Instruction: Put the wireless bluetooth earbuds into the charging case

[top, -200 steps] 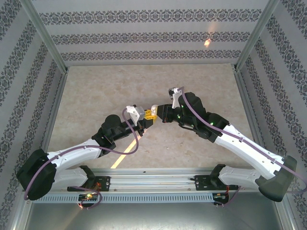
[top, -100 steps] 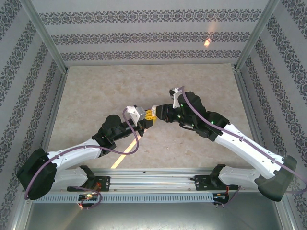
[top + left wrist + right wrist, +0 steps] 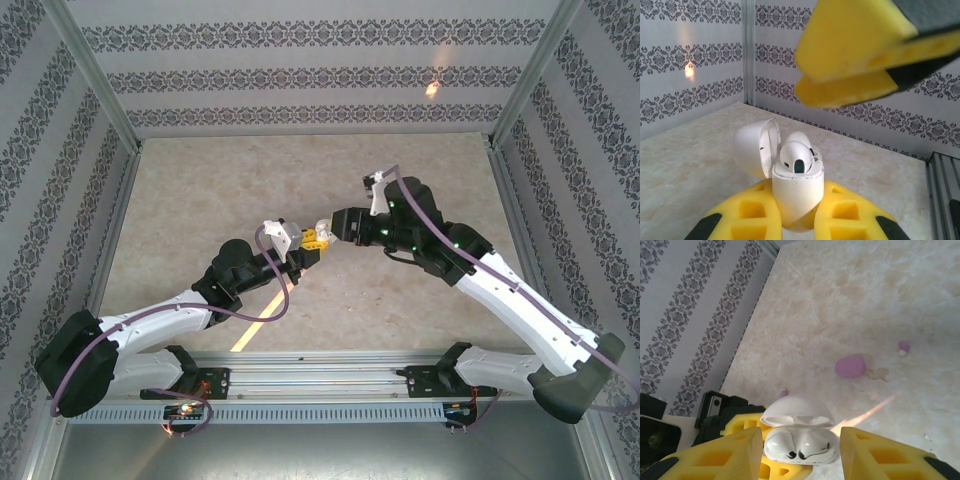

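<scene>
Charging case [image 3: 796, 190] clamped in left hand [image 3: 797, 216], lid open

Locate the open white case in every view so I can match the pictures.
Top external: the case is at the centre, where the two arms' tips meet.
Left wrist: bottom centre, lid swung open to the left.
Right wrist: bottom centre, lid just above it in the picture.
Shared landmark: the left gripper, shut on the case, its yellow fingers on either side of it.
</scene>
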